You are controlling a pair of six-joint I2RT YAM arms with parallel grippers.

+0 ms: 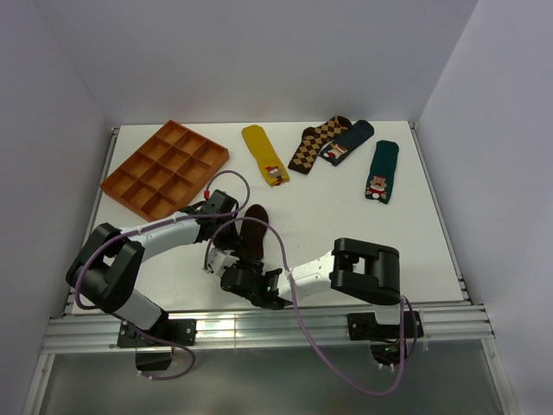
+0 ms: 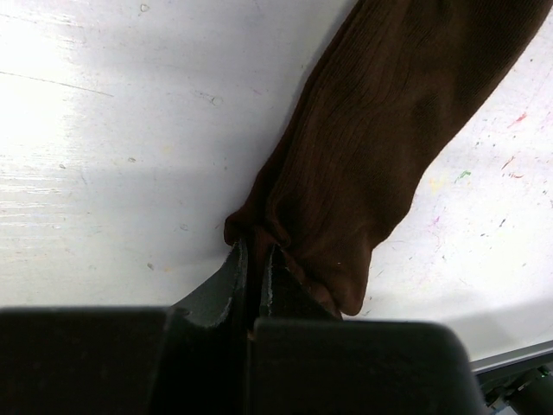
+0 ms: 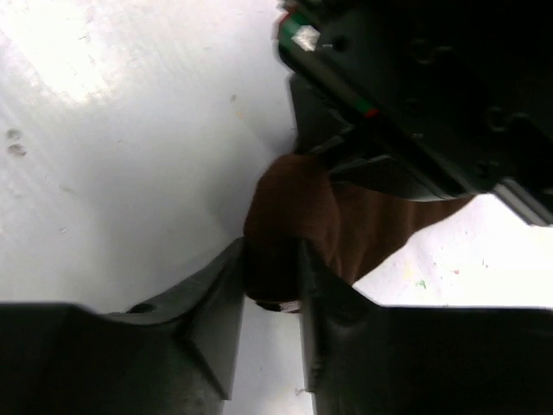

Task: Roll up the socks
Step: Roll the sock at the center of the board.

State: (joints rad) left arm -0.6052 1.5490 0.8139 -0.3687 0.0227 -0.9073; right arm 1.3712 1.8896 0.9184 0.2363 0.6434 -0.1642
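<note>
White bench (image 1: 346,216), plain white walls. We find the sock (image 1: 253,232) lying near the front edge, between the two arms. The left end effector (image 2: 255,259) is closed on a pinch of the sock's near edge; we judge this is to anchor the fabric against sliding. The right end effector (image 3: 272,277) has its jaws on both sides of the bunched end and is closing to grip it, apparently to start the roll. The tray (image 1: 164,169) and yellow sock (image 1: 263,154) lie at the far side, well apart from the work.
</note>
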